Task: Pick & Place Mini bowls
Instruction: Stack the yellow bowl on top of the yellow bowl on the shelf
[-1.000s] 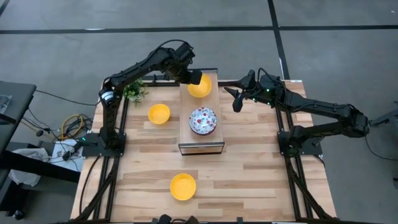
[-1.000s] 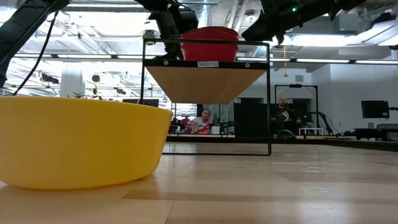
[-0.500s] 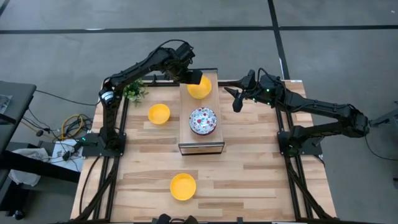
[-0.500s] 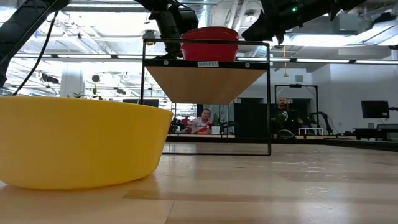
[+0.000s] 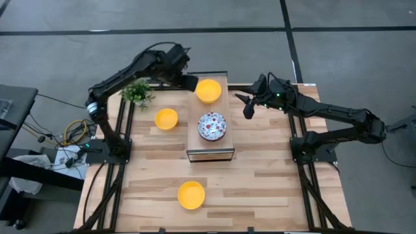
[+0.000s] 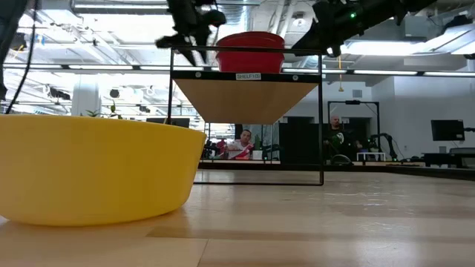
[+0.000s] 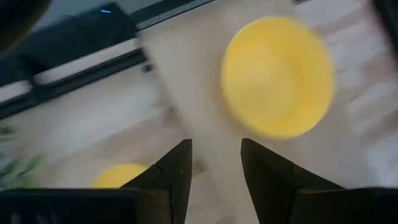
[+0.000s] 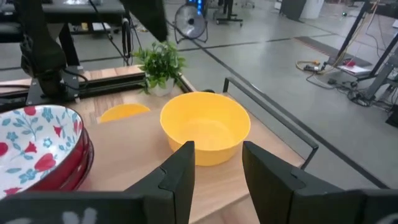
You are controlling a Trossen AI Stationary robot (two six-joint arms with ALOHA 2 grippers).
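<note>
A raised wooden shelf [image 5: 195, 140] stands mid-table. At its far end sits a yellow mini bowl [image 5: 208, 91] on its base; nearer on it is a stack of white floral mini bowls [image 5: 212, 126] with red outsides. My left gripper [image 5: 190, 82] hovers open just left of that yellow bowl [image 7: 277, 78], above the shelf's far left corner, touching nothing. My right gripper [image 5: 247, 108] hangs open to the right of the shelf, facing the yellow bowl [image 8: 205, 127] and the floral stack [image 8: 37, 143]. Two more yellow bowls [image 5: 166, 118] [image 5: 191, 195] rest on the table.
A small green potted plant [image 5: 138, 93] stands at the far left of the table, under my left arm. The near yellow bowl [image 6: 89, 167] fills the low view's left. The table's right half is bare wood [image 5: 273, 175]. People show in the room beyond the table.
My left gripper has let go of the yellow bowl at the shelf's far end and drawn back up and toward the table's left edge. The bowl stays where it was on the shelf. My right arm has kept still.
</note>
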